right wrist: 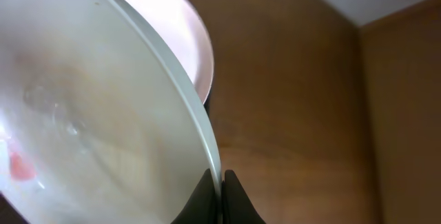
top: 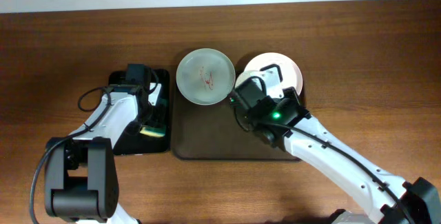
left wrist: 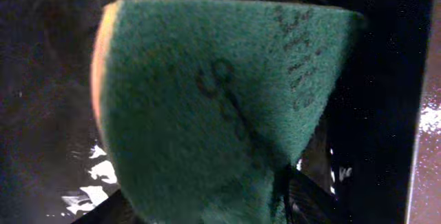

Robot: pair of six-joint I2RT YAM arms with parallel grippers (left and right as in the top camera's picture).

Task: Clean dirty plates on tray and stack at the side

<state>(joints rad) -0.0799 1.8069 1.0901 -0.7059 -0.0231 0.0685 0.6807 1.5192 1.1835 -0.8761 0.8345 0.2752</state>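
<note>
The pale green plate (top: 204, 77), with red smears, is over the far edge of the dark brown tray (top: 207, 138). My right gripper (top: 236, 98) is shut on the rim of another pale plate; the right wrist view shows the rim (right wrist: 172, 93) pinched between the fingers (right wrist: 222, 182). The pinkish-white plate (top: 282, 69) lies just right of it, partly under my right arm, and shows behind the held plate. The held plate is a third plate. My left gripper (top: 154, 117) is over the black tray, partly open, with a green-and-yellow sponge (left wrist: 213, 107) between its fingers (left wrist: 207, 207).
The narrow black tray (top: 138, 145) lies left of the brown tray, and its wet black surface (left wrist: 386, 79) shows behind the sponge. Bare wooden table (top: 358, 58) surrounds both trays. A pale wall edge runs along the far side.
</note>
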